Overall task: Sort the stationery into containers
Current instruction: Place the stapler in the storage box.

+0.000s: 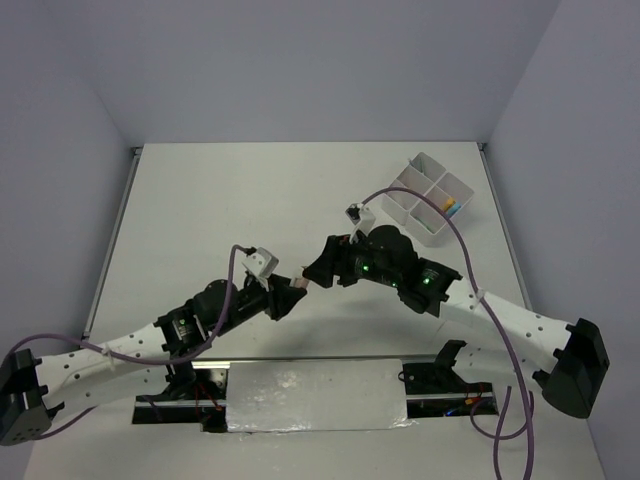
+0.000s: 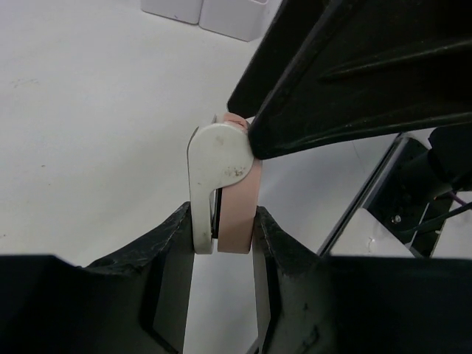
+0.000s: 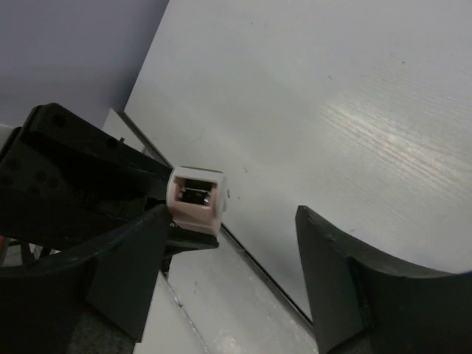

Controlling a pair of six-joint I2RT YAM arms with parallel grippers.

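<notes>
My left gripper (image 1: 291, 291) is shut on a small pink and white stationery piece (image 1: 300, 284), held above the table's near middle. In the left wrist view the piece (image 2: 240, 210) sits between my closed fingers (image 2: 284, 251). My right gripper (image 1: 318, 272) is open right at the piece. One black finger (image 2: 354, 74) of the right gripper touches or nearly touches the piece's top. In the right wrist view the piece (image 3: 195, 198) is beside the left finger (image 3: 125, 265), inside the wide gap. The white four-compartment tray (image 1: 418, 168) stands at the far right with coloured pieces (image 1: 450, 205) in one compartment.
A shiny metal plate (image 1: 315, 395) lies at the near edge between the arm bases. Purple cables (image 1: 470, 260) loop over the right arm. Walls close in the table on the left, back and right. The tray's near wall shows in the left wrist view (image 2: 199, 11).
</notes>
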